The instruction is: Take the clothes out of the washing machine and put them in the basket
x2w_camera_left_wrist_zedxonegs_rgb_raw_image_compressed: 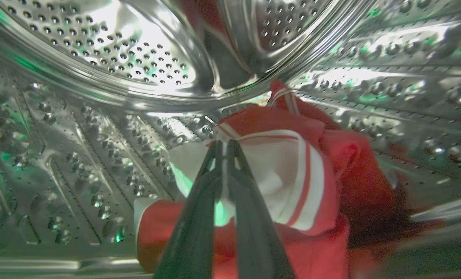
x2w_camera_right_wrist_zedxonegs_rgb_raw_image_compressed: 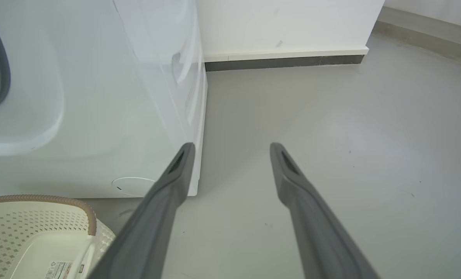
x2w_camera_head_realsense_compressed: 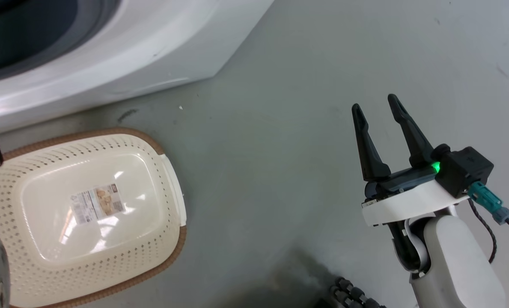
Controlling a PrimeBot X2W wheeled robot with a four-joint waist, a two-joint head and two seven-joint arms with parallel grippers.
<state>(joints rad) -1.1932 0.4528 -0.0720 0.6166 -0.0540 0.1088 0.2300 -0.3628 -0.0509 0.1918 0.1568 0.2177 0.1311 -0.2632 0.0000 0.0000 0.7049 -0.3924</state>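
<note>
The clothes (x2w_camera_left_wrist_zedxonegs_rgb_raw_image_compressed: 292, 174), red with white panels, lie heaped inside the washing machine (x2w_camera_head_realsense_compressed: 130, 55), low on its steel drum (x2w_camera_left_wrist_zedxonegs_rgb_raw_image_compressed: 98, 50). The left gripper (x2w_camera_left_wrist_zedxonegs_rgb_raw_image_compressed: 223, 145) is in there too, fingers pinched together on a white panel. The basket (x2w_camera_head_realsense_compressed: 151, 239) sits just in front of the machine. The right gripper (x2w_camera_head_realsense_compressed: 374, 102) hangs past the machine's corner, fingers spread wide.

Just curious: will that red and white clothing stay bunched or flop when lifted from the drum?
Probably flops: the clothes lie crumpled in soft folds. The left tool, shut on one white fold, would likely trail the rest behind. It may drag on the dimpled steel drum.
</note>
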